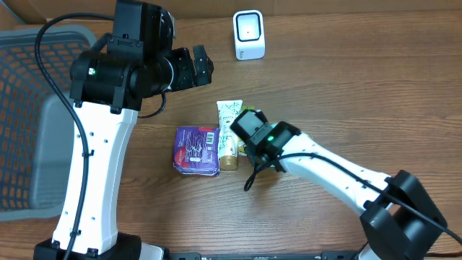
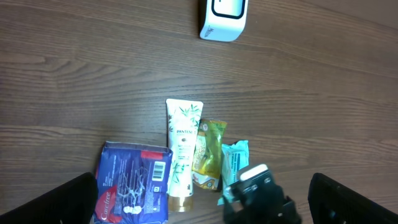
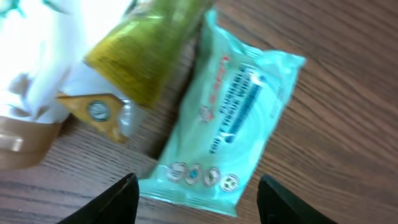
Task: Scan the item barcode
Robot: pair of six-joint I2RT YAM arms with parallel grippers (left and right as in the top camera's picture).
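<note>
Right jaws are apart, straddling the near end of the wipes (image 3: 227,112) with a gap on each side. The wipes sit at the right end of the row, one long edge against the yellow pouch (image 3: 146,56), with bare desk (image 1: 346,87) on the other side. Left jaws are wide apart above the desk. The scanner (image 1: 249,34) is well apart, by the far edge.

The table (image 1: 346,87) is matt brown wood with visible grain. The white tube (image 2: 182,146) looks like smooth plastic, its gold cap (image 2: 180,203) faintly shiny. Beside the tube, the yellow pouch (image 2: 208,155) and teal packet (image 3: 227,118) are glossy, crinkled plastic film.
</note>
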